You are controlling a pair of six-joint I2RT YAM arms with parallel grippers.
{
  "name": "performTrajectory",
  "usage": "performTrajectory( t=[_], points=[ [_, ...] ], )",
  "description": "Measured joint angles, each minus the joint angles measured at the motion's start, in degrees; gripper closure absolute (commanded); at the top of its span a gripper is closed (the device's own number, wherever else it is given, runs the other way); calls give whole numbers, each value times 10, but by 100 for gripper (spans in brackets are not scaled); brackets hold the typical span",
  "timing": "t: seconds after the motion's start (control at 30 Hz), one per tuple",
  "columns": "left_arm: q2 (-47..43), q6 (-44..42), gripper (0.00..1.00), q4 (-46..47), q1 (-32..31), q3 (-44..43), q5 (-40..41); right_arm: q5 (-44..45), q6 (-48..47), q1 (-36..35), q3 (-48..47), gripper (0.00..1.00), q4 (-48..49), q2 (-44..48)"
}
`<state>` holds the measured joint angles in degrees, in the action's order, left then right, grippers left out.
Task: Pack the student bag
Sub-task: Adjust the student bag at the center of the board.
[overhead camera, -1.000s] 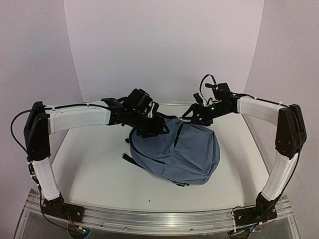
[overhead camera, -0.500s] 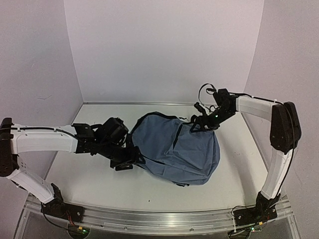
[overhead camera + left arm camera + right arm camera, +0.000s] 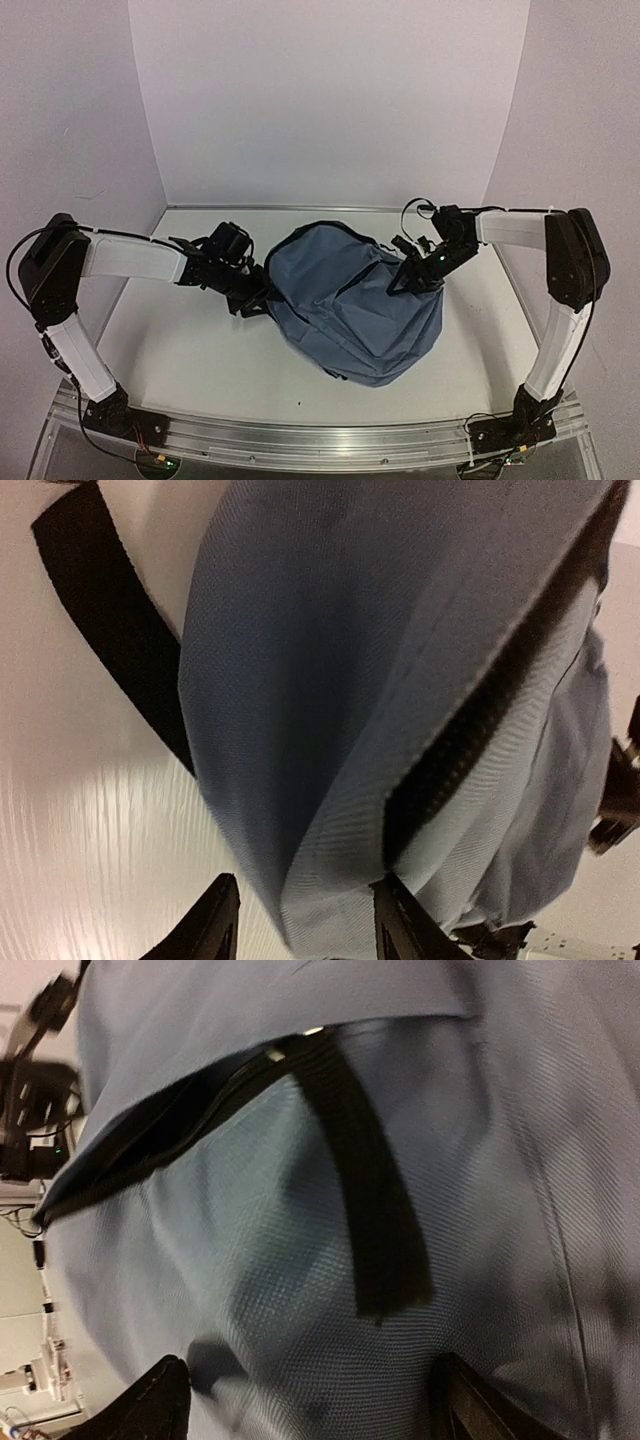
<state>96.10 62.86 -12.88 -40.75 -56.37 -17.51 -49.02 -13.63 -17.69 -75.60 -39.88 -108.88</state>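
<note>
Still turning bag [image 3: 345, 305] at middle of surface [image 3: 180, 350], rotated and nearer near edge than second ago. Bringing left pincer [image 3: 305, 920] back to left edge, straddling fabric fold, jaws apart, perhaps closing. Pressing right pincer [image 3: 315, 1400], spread wide, onto upper right. Positioning only; packing not starting yet.

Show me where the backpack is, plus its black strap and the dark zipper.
student bag [image 3: 350, 300]: top external view, middle of its blue-grey fabric.
black strap [image 3: 135, 630]: left wrist view, halfway along its visible length.
dark zipper [image 3: 480, 720]: left wrist view, midway along the dark band.
</note>
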Motion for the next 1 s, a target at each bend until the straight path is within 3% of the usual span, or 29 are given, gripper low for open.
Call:
performTrajectory(
  t=[0.17, 0.37, 0.57, 0.8, 0.9, 1.0],
  points=[
    [70, -43, 59, 9, 80, -98, -36, -17, 43, -39, 44, 18, 7, 33],
    [191, -106, 58, 0, 163, -247, -89, -17, 157, -151, 89, 17, 92, 80],
    [285, -178, 40, -68, 203, -403, -113, -16, 213, -224, 73, 13, 167, 87],
    [263, -251, 24, -170, 224, -471, -89, 4, 176, -168, 11, 3, 156, 130],
    [207, -284, 9, -214, 223, -462, -72, 37, 164, -130, 0, 2, 143, 175],
    [118, -316, 2, -246, 209, -433, -49, 77, 157, -97, -21, 2, 135, 205]
  ],
)
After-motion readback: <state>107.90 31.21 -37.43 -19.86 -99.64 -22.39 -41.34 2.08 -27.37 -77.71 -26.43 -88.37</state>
